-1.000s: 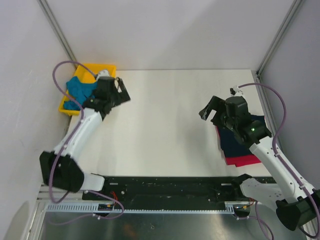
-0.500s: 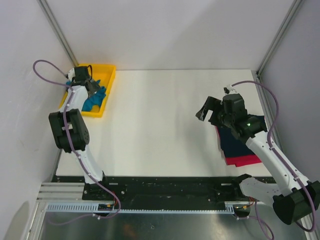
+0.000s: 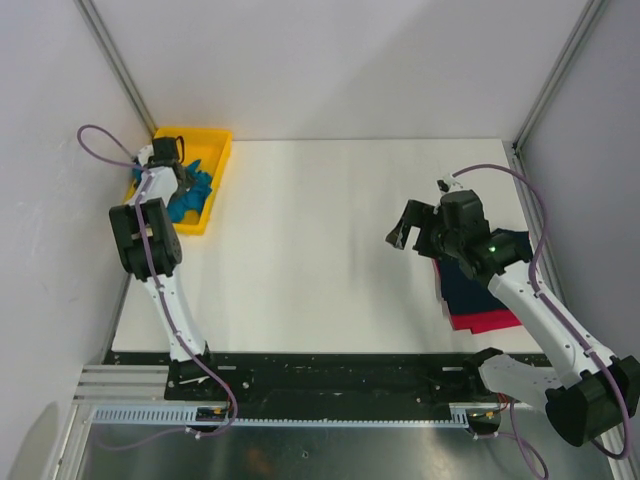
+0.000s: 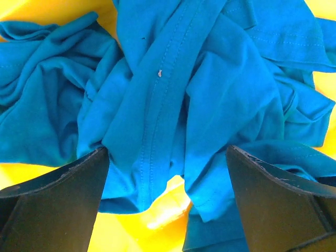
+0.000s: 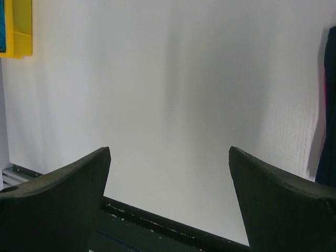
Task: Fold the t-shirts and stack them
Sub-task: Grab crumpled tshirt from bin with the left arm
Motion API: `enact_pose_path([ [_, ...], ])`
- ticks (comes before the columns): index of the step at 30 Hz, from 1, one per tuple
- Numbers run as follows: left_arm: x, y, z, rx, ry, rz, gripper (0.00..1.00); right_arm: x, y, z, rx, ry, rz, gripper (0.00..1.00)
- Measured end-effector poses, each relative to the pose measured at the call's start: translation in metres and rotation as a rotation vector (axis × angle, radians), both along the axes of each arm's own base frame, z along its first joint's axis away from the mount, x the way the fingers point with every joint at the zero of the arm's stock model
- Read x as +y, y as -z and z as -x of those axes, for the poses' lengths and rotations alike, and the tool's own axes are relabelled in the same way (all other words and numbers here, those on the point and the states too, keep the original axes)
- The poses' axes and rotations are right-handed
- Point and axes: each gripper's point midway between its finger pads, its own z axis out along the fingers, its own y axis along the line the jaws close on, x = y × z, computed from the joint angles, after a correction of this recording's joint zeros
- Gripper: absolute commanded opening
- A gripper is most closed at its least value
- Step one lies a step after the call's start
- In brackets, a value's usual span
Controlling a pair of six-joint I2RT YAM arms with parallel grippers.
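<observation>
The teal-blue t-shirt [image 3: 192, 190] lies crumpled in the yellow tray [image 3: 215, 150] at the far left. My left gripper [image 3: 170, 170] is open and reaches down into the tray. In the left wrist view its fingers straddle the teal cloth [image 4: 173, 94], with bare tray floor [image 4: 157, 220] showing between them; the gripper [image 4: 167, 149] holds nothing. The dark navy t-shirt [image 3: 475, 280] lies folded on the red-pink one [image 3: 490, 322] at the right. My right gripper [image 3: 408, 228] is open and empty above the table, just left of that stack.
The white table [image 3: 320, 250] lies between the tray and the stack. The right wrist view shows the gripper [image 5: 169, 149] over the table, the navy shirt edge [image 5: 331, 105] at right and the tray corner [image 5: 18, 26] at top left. Grey walls enclose the table.
My left arm has swung from beside the tray to reach down into it over the teal shirt. My right gripper has drifted a little to the left, still open.
</observation>
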Motion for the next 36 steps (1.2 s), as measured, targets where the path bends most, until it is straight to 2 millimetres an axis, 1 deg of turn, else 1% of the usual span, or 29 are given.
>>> enact_pose_path([
  [2, 0.001, 0.003, -0.003, 0.001, -0.002, -0.002, 0.92, 0.000, 0.002, 0.001, 0.003, -0.004, 0.002, 0.99],
  [5, 0.002, 0.010, -0.005, 0.010, -0.002, 0.001, 0.85, 0.000, 0.004, 0.002, 0.007, -0.009, 0.006, 0.99],
  [8, 0.002, 0.019, -0.006, 0.024, -0.002, 0.004, 0.70, 0.000, 0.004, 0.002, 0.007, -0.011, 0.005, 0.99],
  [10, 0.004, 0.021, -0.006, 0.026, -0.004, 0.004, 0.51, 0.001, 0.004, 0.002, 0.008, -0.015, 0.003, 1.00],
  [11, 0.004, 0.020, -0.007, 0.024, -0.001, 0.006, 0.39, 0.001, 0.004, 0.002, 0.008, -0.018, 0.002, 1.00],
  [12, 0.004, 0.019, -0.008, 0.019, -0.001, 0.010, 0.23, 0.002, 0.004, 0.002, 0.008, -0.021, 0.000, 0.99],
  [13, 0.004, 0.018, -0.010, 0.010, -0.003, 0.017, 0.11, 0.003, 0.005, 0.003, 0.009, -0.023, -0.002, 0.99],
  [14, 0.003, 0.017, -0.011, 0.005, 0.004, 0.025, 0.06, 0.003, 0.005, 0.003, 0.011, -0.024, -0.001, 0.99],
  [15, 0.002, 0.017, -0.012, -0.001, 0.007, 0.033, 0.03, 0.003, 0.006, 0.003, 0.014, -0.027, -0.002, 0.99],
  [17, 0.000, 0.017, -0.014, -0.007, 0.018, 0.047, 0.01, 0.003, 0.008, 0.004, 0.017, -0.030, -0.002, 0.99],
  [22, -0.009, 0.011, -0.022, -0.035, 0.056, 0.088, 0.00, 0.005, 0.008, 0.003, 0.014, -0.039, -0.006, 0.99],
  [24, -0.014, 0.005, -0.025, -0.051, 0.076, 0.105, 0.00, 0.006, 0.007, 0.002, 0.010, -0.044, -0.010, 0.99],
  [26, -0.020, -0.007, -0.028, -0.073, 0.098, 0.116, 0.00, 0.008, 0.007, 0.001, 0.006, -0.050, -0.015, 0.99],
  [28, -0.028, -0.026, -0.031, -0.105, 0.129, 0.124, 0.00, 0.010, 0.006, 0.000, 0.003, -0.055, -0.021, 0.99],
  [29, -0.034, -0.038, -0.034, -0.129, 0.149, 0.128, 0.00, 0.011, 0.006, 0.000, 0.002, -0.057, -0.023, 0.99],
  [32, -0.054, -0.087, -0.039, -0.216, 0.219, 0.123, 0.00, 0.013, 0.005, -0.002, -0.001, -0.067, -0.033, 0.99],
  [36, -0.086, -0.155, -0.037, -0.336, 0.312, 0.107, 0.00, 0.014, 0.002, -0.006, -0.013, -0.069, -0.050, 0.99],
])
